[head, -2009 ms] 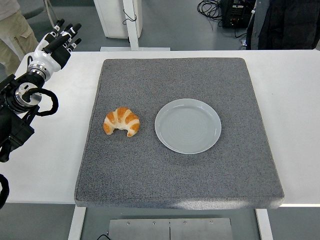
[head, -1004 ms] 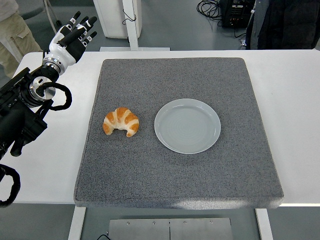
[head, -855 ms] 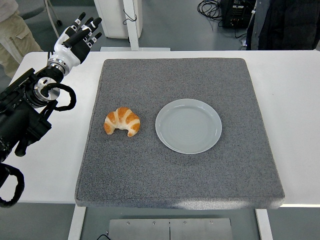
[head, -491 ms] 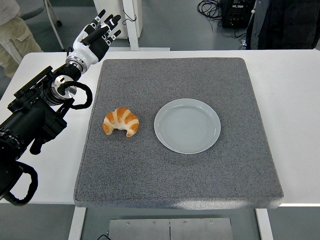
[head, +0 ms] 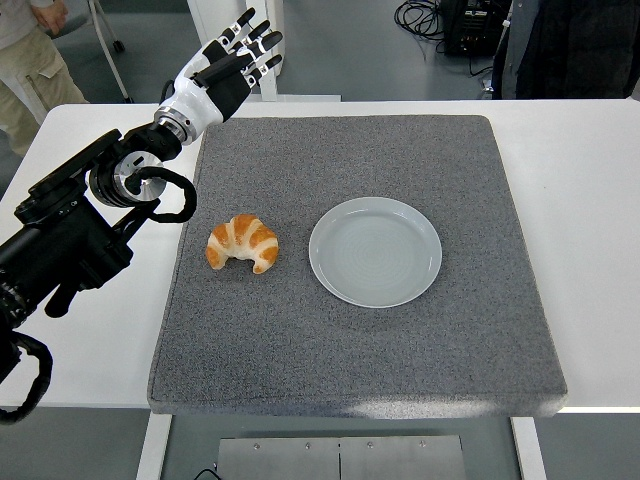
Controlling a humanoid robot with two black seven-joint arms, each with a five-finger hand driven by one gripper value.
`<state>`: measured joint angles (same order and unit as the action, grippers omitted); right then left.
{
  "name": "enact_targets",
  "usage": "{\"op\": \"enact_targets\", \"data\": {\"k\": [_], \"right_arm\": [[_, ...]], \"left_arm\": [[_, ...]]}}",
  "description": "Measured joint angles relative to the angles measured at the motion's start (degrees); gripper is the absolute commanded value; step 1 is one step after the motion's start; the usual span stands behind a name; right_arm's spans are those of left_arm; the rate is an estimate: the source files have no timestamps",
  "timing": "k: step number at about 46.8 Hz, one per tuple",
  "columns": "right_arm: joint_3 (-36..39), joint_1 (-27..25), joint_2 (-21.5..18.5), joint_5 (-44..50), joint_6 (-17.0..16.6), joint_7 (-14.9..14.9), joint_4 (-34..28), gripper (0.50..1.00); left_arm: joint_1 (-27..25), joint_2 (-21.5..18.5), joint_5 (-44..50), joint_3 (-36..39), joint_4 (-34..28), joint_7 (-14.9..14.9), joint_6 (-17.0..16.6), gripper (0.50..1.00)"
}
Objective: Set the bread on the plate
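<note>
A white worktop [head: 590,200] fills most of the view, seen from above and from the robot's side. A large grey mat [head: 350,350] covers its middle, nearly square, with its near edge close to the worktop's near edge.

The left arm [head: 70,240], black and bulky, comes in from the left edge and reaches up and away over the worktop's left side. At its end the left robot hand [head: 222,68] is raised above the mat's far left corner. Its fingers [head: 252,42] are spread and nearly straight, pointing up and to the right, and it holds nothing. The right arm is not in view.

A round pale grey plate [head: 375,251] lies on the mat, slightly right of centre, and it is bare.

The bread [head: 243,243], a golden croissant curved like a crescent with its tips toward the near edge, lies on the mat just left of the plate, not touching it. It sits nearer the robot than the hand, well apart from it.

The step in hand looks like the reach for the bread. To do it well, the hand would need to come down and back toward the croissant, fingers kept wide, then close across its thick middle gently, since it will likely crush or flake. A short lift and a move to the right would clear the plate's rim.
</note>
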<state>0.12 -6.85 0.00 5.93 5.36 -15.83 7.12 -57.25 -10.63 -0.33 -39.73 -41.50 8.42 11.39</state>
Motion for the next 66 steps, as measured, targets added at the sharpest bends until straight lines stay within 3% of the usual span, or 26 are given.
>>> {"op": "enact_targets", "data": {"k": [10,30,40,52,66], "right_arm": [[0.0,0.0,0.0,-0.02,0.0,0.0,0.0,1.0],[-0.01,0.0,0.0,-0.04,0.0,0.01,0.0,1.0],[-0.03,0.0,-0.01,-0.01,0.0,0.0,0.0,1.0],[0.0,0.0,0.0,-0.01,0.0,0.0,0.0,1.0],[0.0,0.0,0.0,0.0,0.0,-0.01,0.0,1.0]], "left_arm": [[0.56,-8.17,-1.32,6.15,-10.75,-0.09,-0.15,1.0],[0.93,-18.03,-10.16,12.27,-23.95,-0.05,-1.32,1.0],[1.64,-20.98,-13.5,12.73,-29.5,0.11,-5.55,1.0],[3.15,-24.97,-28.71,13.63,-33.52,0.07,-8.25,1.0],[3.19,-33.02,-44.32,14.34,-40.63,-0.16,-7.0,1.0]]}}
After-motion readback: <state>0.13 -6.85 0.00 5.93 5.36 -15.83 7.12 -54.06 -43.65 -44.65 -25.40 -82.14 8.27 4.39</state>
